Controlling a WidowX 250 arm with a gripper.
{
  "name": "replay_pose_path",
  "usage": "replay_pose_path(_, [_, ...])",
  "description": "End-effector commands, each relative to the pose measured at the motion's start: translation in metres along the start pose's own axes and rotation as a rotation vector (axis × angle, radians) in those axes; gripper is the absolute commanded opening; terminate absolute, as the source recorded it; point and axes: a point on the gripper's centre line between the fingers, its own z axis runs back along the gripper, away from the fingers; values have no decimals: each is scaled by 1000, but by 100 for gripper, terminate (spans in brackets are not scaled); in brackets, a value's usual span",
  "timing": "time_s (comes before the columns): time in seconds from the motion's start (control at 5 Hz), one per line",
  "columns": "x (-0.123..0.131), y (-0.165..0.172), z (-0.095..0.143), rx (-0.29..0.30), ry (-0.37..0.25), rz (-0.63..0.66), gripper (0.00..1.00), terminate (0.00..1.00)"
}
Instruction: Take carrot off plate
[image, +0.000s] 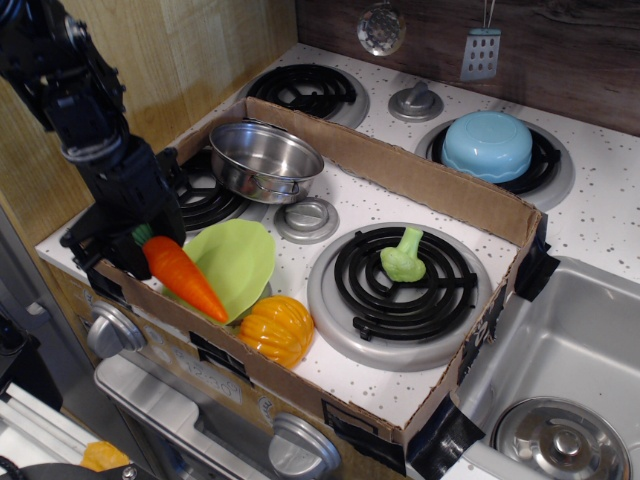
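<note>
The bright-orange carrot (182, 278) with a dark green stem end lies slanted over the left edge of the lime-green plate (240, 262), its tip pointing toward the pumpkin. My black gripper (128, 238) is at the carrot's stem end, at the front left corner of the cardboard box, shut on the carrot. The plate lies inside the box, next to the front wall.
A cardboard box wall (400, 170) rings the stove top. Inside are a steel pot (264, 160), a yellow-orange pumpkin (276, 328), a green broccoli piece (403, 256) on a burner, and a knob (307, 217). A light-blue bowl (488, 145) sits outside at the back right.
</note>
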Motion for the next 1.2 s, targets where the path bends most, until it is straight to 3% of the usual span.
replay_pose_path(0.0, [0, 35, 47, 35, 28, 91, 0, 0])
replay_pose_path(0.2, [33, 58, 57, 22, -9, 260, 0, 0])
replay_pose_path(0.4, [61, 90, 63, -22, -150, 415, 0, 0])
replay_pose_path(0.6, [85, 114, 64, 37, -100, 495, 0, 0])
replay_pose_path(0.8, [105, 129, 66, 37, -73, 492, 0, 0])
replay_pose_path(1.0, [117, 146, 56, 43, -86, 493, 0, 0])
